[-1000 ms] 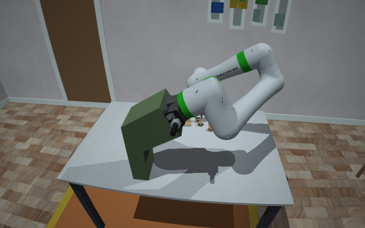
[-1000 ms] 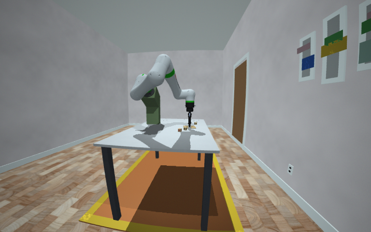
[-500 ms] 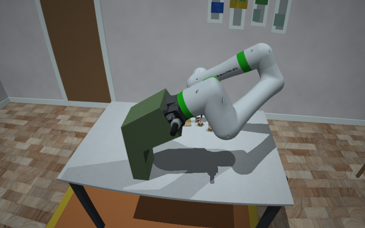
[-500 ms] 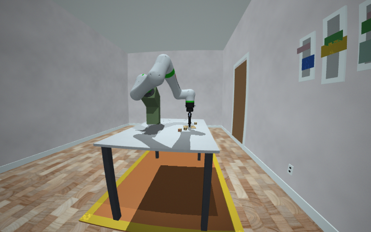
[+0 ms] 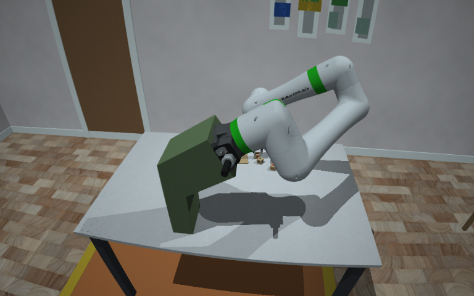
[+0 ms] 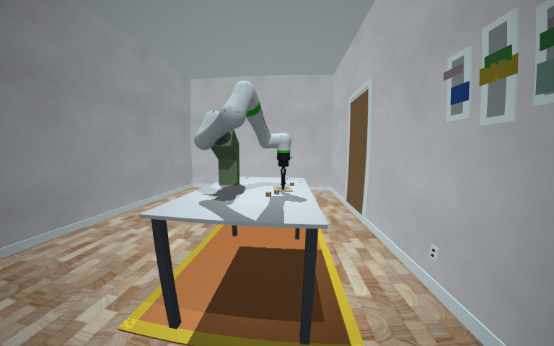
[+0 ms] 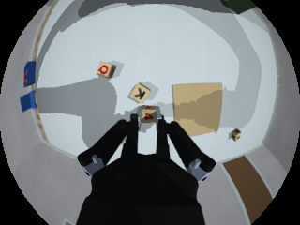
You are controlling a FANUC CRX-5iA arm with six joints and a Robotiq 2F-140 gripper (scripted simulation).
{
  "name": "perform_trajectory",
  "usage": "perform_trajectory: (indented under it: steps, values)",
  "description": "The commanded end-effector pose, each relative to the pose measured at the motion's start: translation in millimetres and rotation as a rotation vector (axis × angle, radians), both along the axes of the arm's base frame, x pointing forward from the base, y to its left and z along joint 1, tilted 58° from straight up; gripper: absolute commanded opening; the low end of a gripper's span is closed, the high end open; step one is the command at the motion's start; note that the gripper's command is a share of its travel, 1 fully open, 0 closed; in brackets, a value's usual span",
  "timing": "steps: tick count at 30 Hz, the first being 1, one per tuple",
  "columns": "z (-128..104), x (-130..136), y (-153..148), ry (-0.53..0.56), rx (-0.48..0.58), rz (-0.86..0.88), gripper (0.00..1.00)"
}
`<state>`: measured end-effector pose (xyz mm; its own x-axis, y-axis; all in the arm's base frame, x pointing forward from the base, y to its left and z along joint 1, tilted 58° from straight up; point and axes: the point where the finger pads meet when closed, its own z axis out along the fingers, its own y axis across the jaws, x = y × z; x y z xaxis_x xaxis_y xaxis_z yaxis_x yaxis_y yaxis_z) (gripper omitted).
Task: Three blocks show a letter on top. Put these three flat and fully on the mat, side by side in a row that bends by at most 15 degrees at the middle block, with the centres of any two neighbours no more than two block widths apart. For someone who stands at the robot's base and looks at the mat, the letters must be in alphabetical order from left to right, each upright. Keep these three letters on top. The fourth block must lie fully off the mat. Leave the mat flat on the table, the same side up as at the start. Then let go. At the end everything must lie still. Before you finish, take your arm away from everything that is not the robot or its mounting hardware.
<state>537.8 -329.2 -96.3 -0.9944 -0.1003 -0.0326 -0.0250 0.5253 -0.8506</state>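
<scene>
Blocks, four small wooden ones, are scattered on the far half of a grey table point(image 6: 229, 214), and I take things in from the biggest down. The table stands on dark legs over an orange floor panel edged in yellow point(image 6: 261, 281). On it rises a green pedestal point(image 5: 185, 174), from which the white arm point(image 5: 314, 118) with green bands folds up and reaches down over the blocks.

The tan mat point(image 7: 199, 108) lies flat on the table, with none of the blocks on it. From the wrist view the black gripper point(image 7: 149, 120) has its fingers pinched on a block with a red mark on top point(image 7: 149, 112), just beside the mat's edge; I cannot read the mark. Whether that block is lifted or touching the table I cannot tell.

Just beyond it lies the K block point(image 7: 141, 93), tilted relative to the mat's edges, near the mat but apart from it. Farther off to that side sits a block with a red ring-like letter point(image 7: 107, 69), well apart from the mat. The fourth block point(image 7: 235, 134) lies on the mat's other side, near its corner; its top is too small to read.
</scene>
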Motion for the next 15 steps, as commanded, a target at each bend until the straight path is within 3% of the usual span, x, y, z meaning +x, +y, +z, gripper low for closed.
perform_trajectory:
  steps: [1, 15]
  values:
    - [0.0, 0.1, 0.3, 0.000, 0.000, 0.000, 0.16]
    - [0.0, 0.1, 0.3, 0.000, 0.000, 0.000, 0.26]
